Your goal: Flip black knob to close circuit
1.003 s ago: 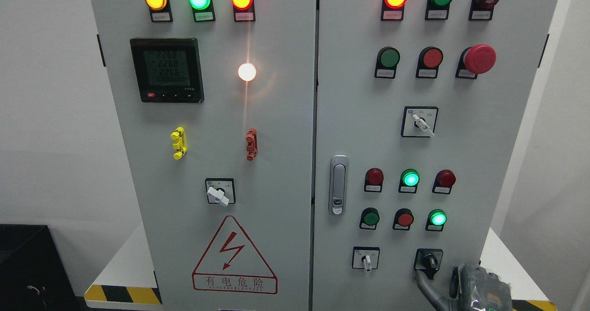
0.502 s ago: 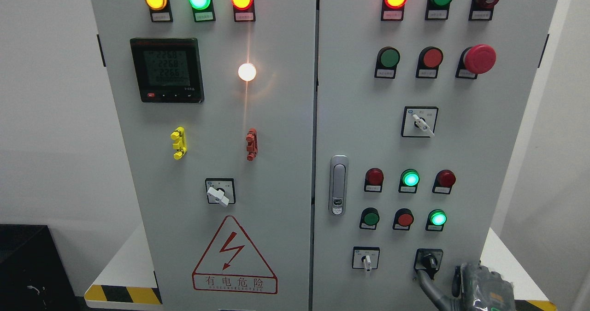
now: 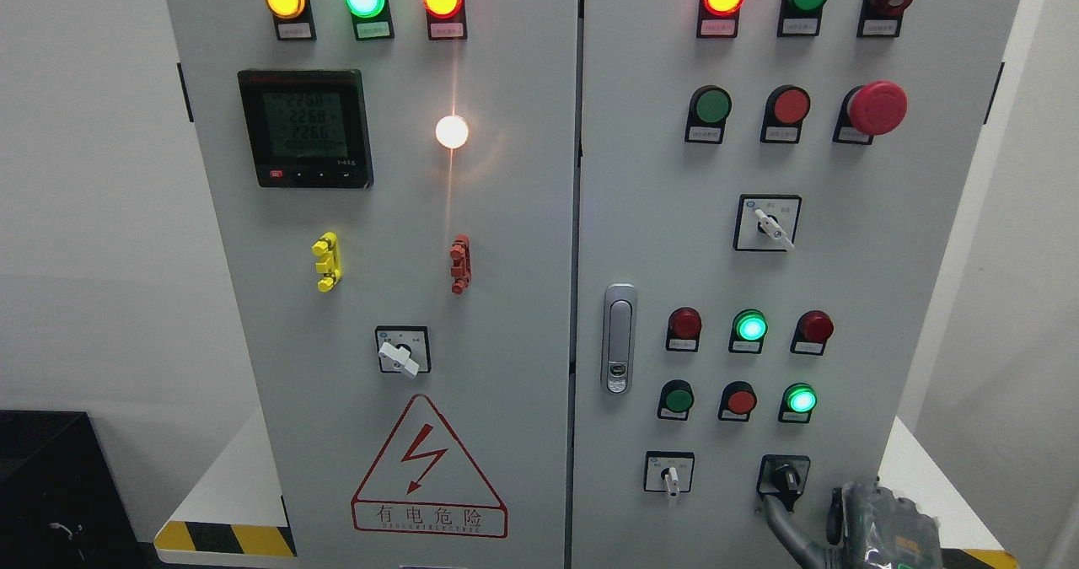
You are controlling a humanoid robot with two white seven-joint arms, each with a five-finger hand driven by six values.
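Almost nothing moved since earlier frame: my right hand (image 3: 877,527) stays low beside black knob (image 3: 786,476), one finger (image 3: 780,520) reaching under it; grasp unclear.

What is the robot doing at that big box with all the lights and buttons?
The robot's right hand has come up at the bottom right of the grey cabinet. One finger reaches up beside the black knob it wants to flip, and the knob's handle points down and a bit right. Whether the finger touches it is hard to tell. Several lamps glow, like the green light. The left hand is not showing.
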